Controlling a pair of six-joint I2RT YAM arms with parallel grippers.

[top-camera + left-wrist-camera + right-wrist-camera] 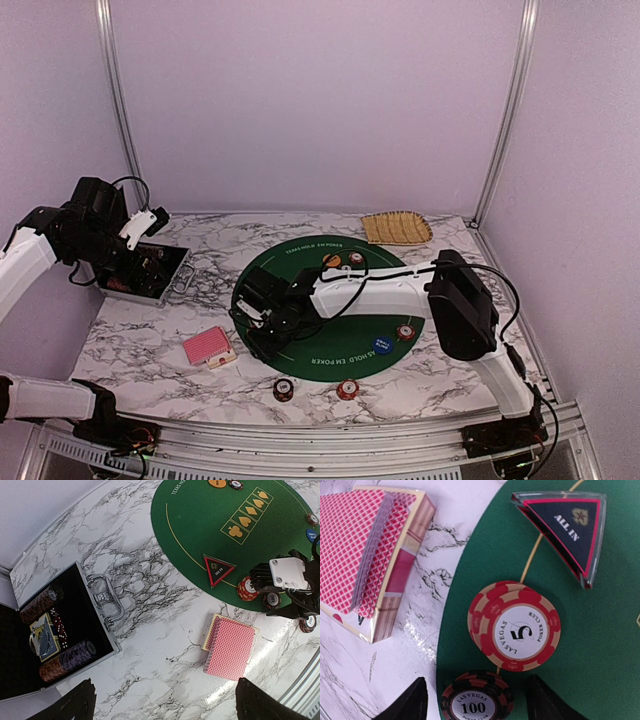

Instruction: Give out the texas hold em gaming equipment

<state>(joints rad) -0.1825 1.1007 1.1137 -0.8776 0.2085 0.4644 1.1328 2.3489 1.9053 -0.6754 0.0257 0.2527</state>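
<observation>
1. My right jaws stand apart, low over the left rim of the mat (600, 655). That spot is left of centre in the overhead view.
2. A dark 100 chip (477, 705) lies flat between them, at the bottom of the right wrist view. There is a gap on each side, so nothing is gripped.
3. Just above it in that view sit two overlapping red 5 chips (517, 630). The triangular All In button (565, 530) is at the upper right, also on the green.
4. The red-backed deck (365, 550) lies at the upper left, off the mat on the marble worktop (415, 645).
5. My left jaws are wide apart and hold nothing. They hang over the worktop, with the open case (80, 605) at the left of that wrist view. The case holds rolls of chips (67, 660).
6. I judge the step in hand to be picking up the 100 chip.
7. The next move calls for closing the jaws on the 100 chip, so neither finger nudges the 5 chips.
8. Then I would fetch another item, perhaps one of the loose chips (284, 388) near the bottom edge of the overhead view.
</observation>
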